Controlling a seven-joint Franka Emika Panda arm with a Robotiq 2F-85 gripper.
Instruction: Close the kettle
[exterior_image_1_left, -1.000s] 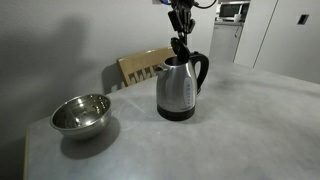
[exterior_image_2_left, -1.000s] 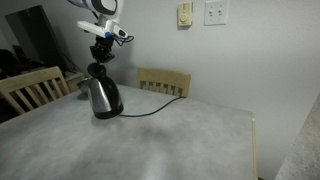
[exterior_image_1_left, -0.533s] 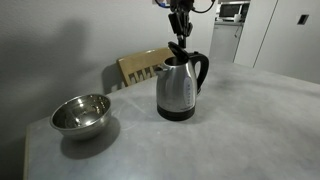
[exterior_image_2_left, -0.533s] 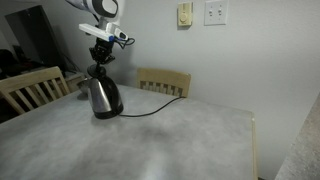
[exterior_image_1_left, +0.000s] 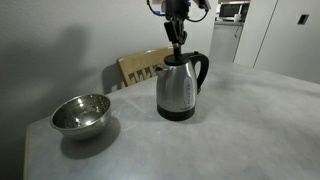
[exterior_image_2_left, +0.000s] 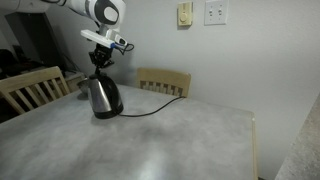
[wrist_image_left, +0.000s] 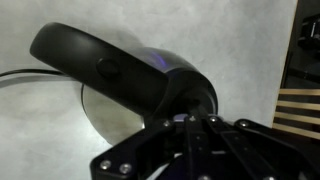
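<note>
The brushed steel kettle (exterior_image_1_left: 178, 88) stands upright on its black base on the grey table, and it shows in both exterior views (exterior_image_2_left: 102, 97). Its black lid looks lowered onto the top. My gripper (exterior_image_1_left: 178, 45) (exterior_image_2_left: 100, 58) hangs straight above the lid, fingers pressed together and pointing down, reaching down to the lid. In the wrist view the black loop handle (wrist_image_left: 110, 75) fills the picture from above, with my fingertips (wrist_image_left: 190, 125) together just over the lid area. The fingers hold nothing.
A wide shiny steel bowl (exterior_image_1_left: 80, 113) sits near the table's edge, apart from the kettle. A wooden chair (exterior_image_1_left: 140, 66) stands behind the kettle. The kettle's cord (exterior_image_2_left: 150, 108) runs across the table towards the wall. Another chair (exterior_image_2_left: 30, 88) stands at the table's side.
My gripper has come down a little towards the kettle's top and its fingertips are now at the lid. The kettle has not moved.
</note>
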